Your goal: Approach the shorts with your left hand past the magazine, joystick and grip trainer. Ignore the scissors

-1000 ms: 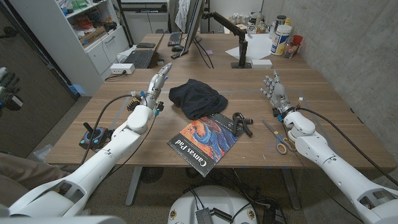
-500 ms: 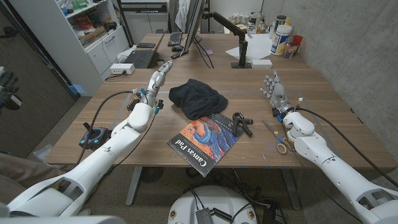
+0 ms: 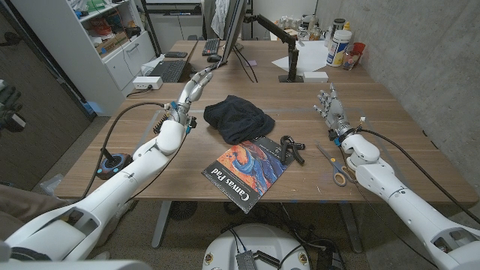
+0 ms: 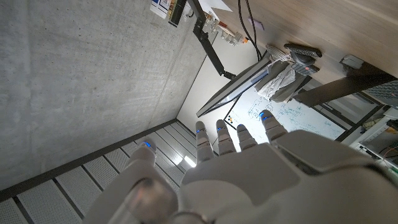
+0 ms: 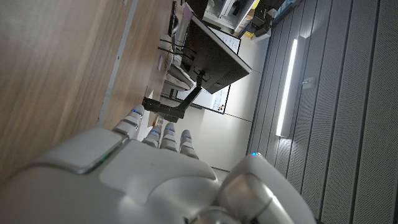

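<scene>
The shorts point(image 3: 238, 118), a dark bundled heap, lie on the wooden desk point(image 3: 390, 105) a little beyond its middle in the head view. Their near edge touches or just overlaps the far corner of the magazine point(image 3: 245, 172), which lies flat and turned at an angle, its cover showing blue and orange art and the words "Canvas Pad". Just beside the magazine's right edge sits the black grip trainer point(image 3: 292, 148), handles splayed. Further to the right, apart from the trainer, the scissors point(image 3: 333, 166) lie with pale handles toward the near edge of the desk.

The left hand point(image 3: 196, 88) is raised above the desk just to the left of the shorts, near but not touching them, fingers stretched out and apart toward the far side and holding nothing. In the left wrist view that hand point(image 4: 249, 168) shows its palm side with the fingers straight and spread against a concrete wall and a monitor arm. The joystick point(image 3: 112, 163), black with a blue base, stands at the left edge of the desk, close by the left forearm.

The right hand point(image 3: 330, 105) stands on the right side of the desk, well apart from the shorts, fingers level toward the far side, loosely spread, empty. The right wrist view shows its palm side with fingers extended beside the wood surface.

At the far end of the desk are a monitor point(image 3: 236, 30), a keyboard point(image 3: 169, 70) and some bottles point(image 3: 339, 45).
</scene>
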Tool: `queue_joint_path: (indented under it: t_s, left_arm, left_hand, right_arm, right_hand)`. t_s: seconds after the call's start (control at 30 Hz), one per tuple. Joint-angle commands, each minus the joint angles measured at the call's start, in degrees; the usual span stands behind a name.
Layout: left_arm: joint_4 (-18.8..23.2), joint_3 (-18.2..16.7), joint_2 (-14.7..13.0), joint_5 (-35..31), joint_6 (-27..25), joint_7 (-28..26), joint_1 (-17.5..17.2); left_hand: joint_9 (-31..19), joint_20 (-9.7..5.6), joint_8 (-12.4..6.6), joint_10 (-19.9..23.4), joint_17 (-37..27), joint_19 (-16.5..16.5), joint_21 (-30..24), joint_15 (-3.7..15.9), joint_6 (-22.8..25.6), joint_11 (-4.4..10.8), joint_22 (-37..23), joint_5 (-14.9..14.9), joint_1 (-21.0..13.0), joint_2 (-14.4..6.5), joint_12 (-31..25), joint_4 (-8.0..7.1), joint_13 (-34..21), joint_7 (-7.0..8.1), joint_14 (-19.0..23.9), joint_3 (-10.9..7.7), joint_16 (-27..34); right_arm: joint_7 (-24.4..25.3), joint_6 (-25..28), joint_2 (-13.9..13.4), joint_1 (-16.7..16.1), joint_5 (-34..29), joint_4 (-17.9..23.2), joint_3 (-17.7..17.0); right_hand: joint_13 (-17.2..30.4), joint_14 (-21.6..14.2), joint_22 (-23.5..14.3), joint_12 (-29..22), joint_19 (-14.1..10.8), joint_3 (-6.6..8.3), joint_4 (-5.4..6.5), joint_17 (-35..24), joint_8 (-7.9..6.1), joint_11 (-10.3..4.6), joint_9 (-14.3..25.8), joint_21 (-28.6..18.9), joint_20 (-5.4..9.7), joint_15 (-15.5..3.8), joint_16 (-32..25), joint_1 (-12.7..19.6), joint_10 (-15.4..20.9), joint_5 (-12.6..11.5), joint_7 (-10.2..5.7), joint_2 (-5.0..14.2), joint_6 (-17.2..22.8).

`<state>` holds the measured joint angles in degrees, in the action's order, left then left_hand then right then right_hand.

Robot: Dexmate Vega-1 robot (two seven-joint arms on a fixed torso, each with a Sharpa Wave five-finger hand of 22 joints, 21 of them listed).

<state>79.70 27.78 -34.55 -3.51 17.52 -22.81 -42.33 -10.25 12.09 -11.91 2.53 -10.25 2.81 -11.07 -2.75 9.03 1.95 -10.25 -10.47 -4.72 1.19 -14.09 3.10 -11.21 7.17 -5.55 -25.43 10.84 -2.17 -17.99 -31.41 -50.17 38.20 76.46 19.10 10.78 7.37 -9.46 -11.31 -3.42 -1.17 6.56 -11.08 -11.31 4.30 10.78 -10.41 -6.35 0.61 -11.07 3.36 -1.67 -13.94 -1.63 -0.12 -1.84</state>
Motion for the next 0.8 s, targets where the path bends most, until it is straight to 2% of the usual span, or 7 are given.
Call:
queue_joint_path:
  t_s: [0.03,0.5,0.53,0.8]
  left_arm:
    - [0.9,1.6,-1.9,-6.9,-0.7,-1.9,1.1]
    - [0.5,2.6,-3.1,-11.1,-1.2,-2.1,3.3]
    - [0.4,2.9,-3.5,-12.3,-1.6,-2.1,3.9]
    - [0.6,3.5,-4.0,-13.3,-2.3,-1.3,4.7]
  left_hand:
    - [-0.2,0.19,-0.25,0.7,-0.2,0.2,-0.1,0.37,0.7,0.01,-0.2,0.1,-0.7,-0.1,-0.5,0.34,-0.2,0.01,-0.2,-0.11,0.2]
    - [-0.2,0.17,-0.14,1.2,-0.2,0.3,-0.1,0.47,1.0,-0.05,-0.2,0.1,-0.7,-0.1,-0.5,0.51,-0.2,0.1,0.0,-0.09,0.2]
    - [-0.2,0.17,-0.13,1.2,-0.2,0.2,-0.1,0.48,1.0,-0.04,-0.2,0.1,-0.7,-0.1,-0.5,0.52,-0.2,0.09,0.0,-0.09,0.2]
    - [-0.2,0.17,-0.03,1.2,-0.2,0.2,-0.1,0.43,1.0,0.17,-0.1,0.2,-0.7,0.0,-0.4,0.61,-0.2,0.06,0.1,-0.07,0.2]
  right_arm:
    - [0.0,-0.2,-0.4,-0.3,-0.3,0.4,-0.1]
    - [0.5,0.0,-0.9,-0.8,-0.8,1.5,-0.1]
    - [1.1,-0.5,-1.6,-0.9,-2.4,2.1,0.1]
    - [2.3,-0.3,-2.5,-1.4,-3.9,3.5,0.2]
  right_hand:
    - [0.3,0.6,-0.2,-0.2,0.3,-0.14,-0.17,-0.1,-0.15,-0.13,0.1,-0.2,-0.28,-0.2,-0.2,0.5,-0.3,-0.3,-0.05,0.31,0.2]
    - [0.3,0.6,-0.2,-0.1,0.4,-0.18,-0.23,-0.1,-0.12,-0.25,0.1,-0.2,-0.2,-0.22,-0.2,0.6,-0.4,-0.3,-0.03,0.39,0.2]
    - [0.3,0.6,-0.2,-0.1,0.4,-0.18,-0.24,-0.1,-0.12,-0.18,0.1,-0.2,-0.17,-0.22,-0.2,0.6,-0.4,-0.3,-0.04,0.39,0.2]
    - [0.3,1.4,-0.2,-0.1,0.9,-0.24,-0.29,-0.1,-0.1,-0.27,0.1,-0.1,0.0,-0.37,0.1,0.6,-0.4,-0.3,-0.06,0.45,0.2]
